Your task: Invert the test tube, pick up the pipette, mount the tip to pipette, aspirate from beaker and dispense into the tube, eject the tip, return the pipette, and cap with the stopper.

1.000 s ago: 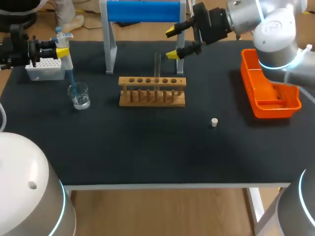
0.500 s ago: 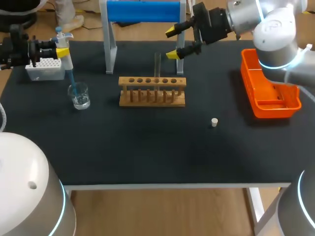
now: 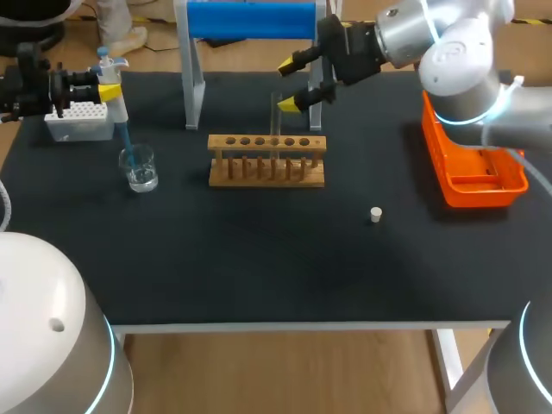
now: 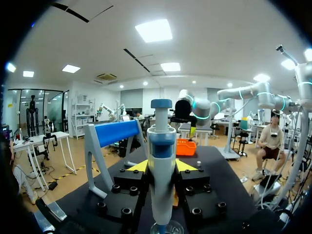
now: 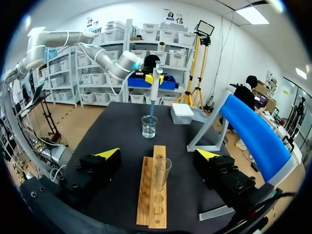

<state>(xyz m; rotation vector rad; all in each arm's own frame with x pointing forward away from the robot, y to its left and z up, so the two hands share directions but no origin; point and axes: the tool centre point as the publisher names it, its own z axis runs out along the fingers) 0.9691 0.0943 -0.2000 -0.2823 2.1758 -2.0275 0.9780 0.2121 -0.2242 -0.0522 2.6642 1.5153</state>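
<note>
My left gripper (image 3: 97, 87) is shut on the white and blue pipette (image 3: 108, 76), which stands upright between the yellow tips (image 4: 139, 166). Its blue tip dips into the glass beaker (image 3: 138, 167) of clear liquid. In the left wrist view the pipette (image 4: 161, 161) fills the middle and the beaker (image 4: 166, 228) shows just under it. The clear test tube (image 3: 276, 115) stands upright in the wooden rack (image 3: 267, 160). My right gripper (image 3: 290, 84) is open, with its fingers either side of the tube's upper part and touching neither side. In the right wrist view the tube (image 5: 162, 173) rises from the rack (image 5: 153, 195).
A small white stopper (image 3: 375, 213) lies on the black mat right of the rack. An orange tray (image 3: 472, 164) sits at the right edge. A white tip box (image 3: 82, 121) stands by the left gripper. A blue-topped stand (image 3: 250, 21) rises behind the rack.
My right gripper has moved left and slightly down, from right of the tube to around its top. The left arm and pipette have not moved.
</note>
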